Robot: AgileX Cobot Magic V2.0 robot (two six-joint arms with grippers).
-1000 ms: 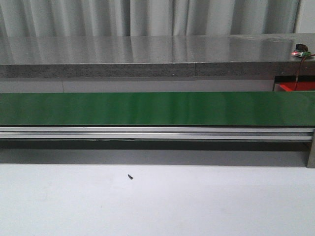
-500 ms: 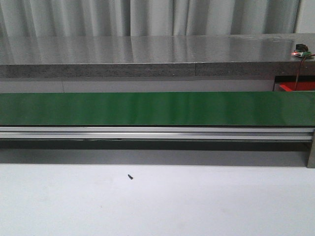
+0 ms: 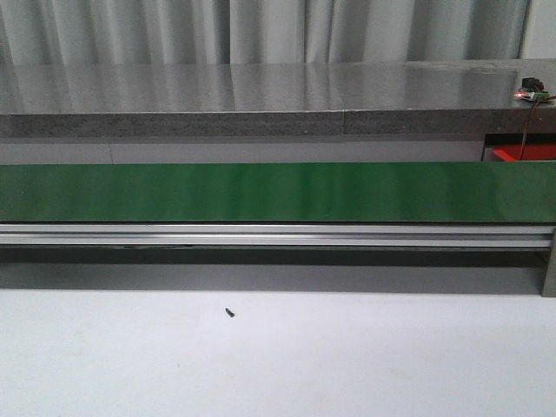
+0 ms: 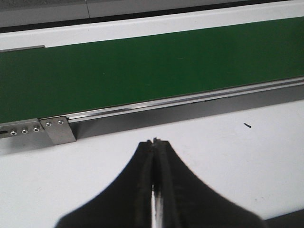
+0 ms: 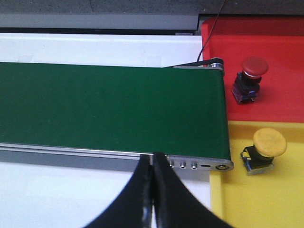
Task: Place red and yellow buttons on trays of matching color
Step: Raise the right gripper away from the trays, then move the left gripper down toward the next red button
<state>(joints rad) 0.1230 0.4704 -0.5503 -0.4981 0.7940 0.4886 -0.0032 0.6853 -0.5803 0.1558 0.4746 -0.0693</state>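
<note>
Left gripper (image 4: pixel 155 141): black, tapered fingers pressed together with no gap between the tips; it holds nothing and hangs over the white tabletop (image 4: pixel 228 156), short of the belt's near rail.
Right gripper (image 5: pixel 153 155): black fingers likewise closed tip to tip, empty; in its wrist view the tips overlap the silver end bracket (image 5: pixel 199 164) of the belt frame, and whether they touch it cannot be told.
White tabletop: a small dark speck (image 3: pixel 229 312) lies on it, in front of the belt.
Aluminium rail (image 3: pixel 278 235): runs along the near edge of the belt across the whole front view.
Long green conveyor belt (image 3: pixel 261 191): bare along its visible length.
Yellow plastic tray (image 5: pixel 266 199): sits past the belt's end, nearer the right arm, adjoining the red tray.
Yellow mushroom-head button (image 5: pixel 269 142): on the yellow tray, standing upright on its dark base.
Red plastic tray (image 5: pixel 280 52): beyond the yellow tray; only a corner shows in the front view (image 3: pixel 524 153).
Red mushroom-head button (image 5: pixel 254 67): on the red tray, near the belt's end roller, with a dark bluish base.
Grey stone-like counter (image 3: pixel 261 95): behind the belt, with a small lit circuit board (image 3: pixel 532 91) and wire at its right end.
Pale curtain (image 3: pixel 261 30): farthest back.
</note>
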